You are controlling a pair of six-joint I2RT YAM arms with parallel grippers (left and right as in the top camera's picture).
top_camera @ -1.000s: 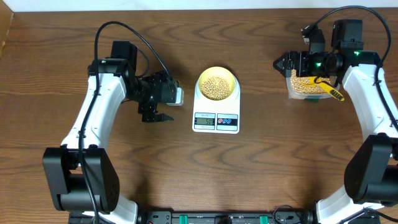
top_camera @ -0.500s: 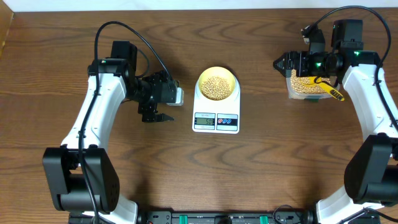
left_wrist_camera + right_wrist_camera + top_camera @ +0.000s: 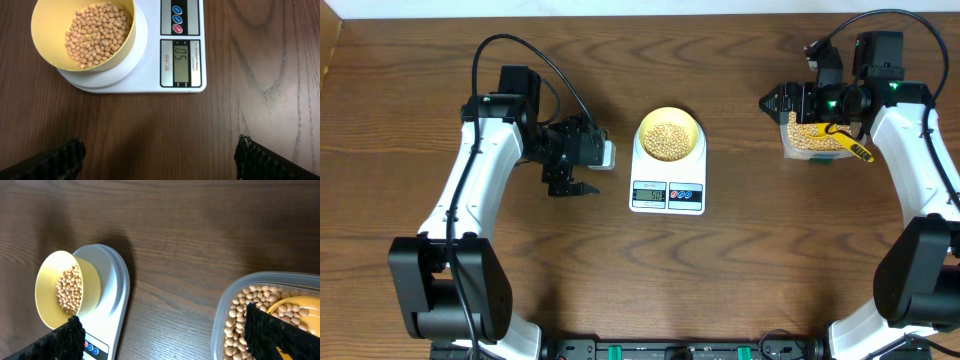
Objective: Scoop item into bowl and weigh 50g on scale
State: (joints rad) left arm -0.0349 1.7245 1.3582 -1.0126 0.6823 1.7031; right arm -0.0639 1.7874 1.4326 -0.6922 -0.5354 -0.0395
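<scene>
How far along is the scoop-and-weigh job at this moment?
Done: the beans are in the bowl on the scale, whose display reads 50. The yellow scoop lies in the container. In hand: nothing; the left gripper and right gripper are open and empty. Left: apparently nothing, except perhaps retracting the arms.

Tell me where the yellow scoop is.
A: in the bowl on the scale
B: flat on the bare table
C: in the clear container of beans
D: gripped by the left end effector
C: the yellow scoop lies among the beans in the clear container, while the bowl holds only beans.
</scene>
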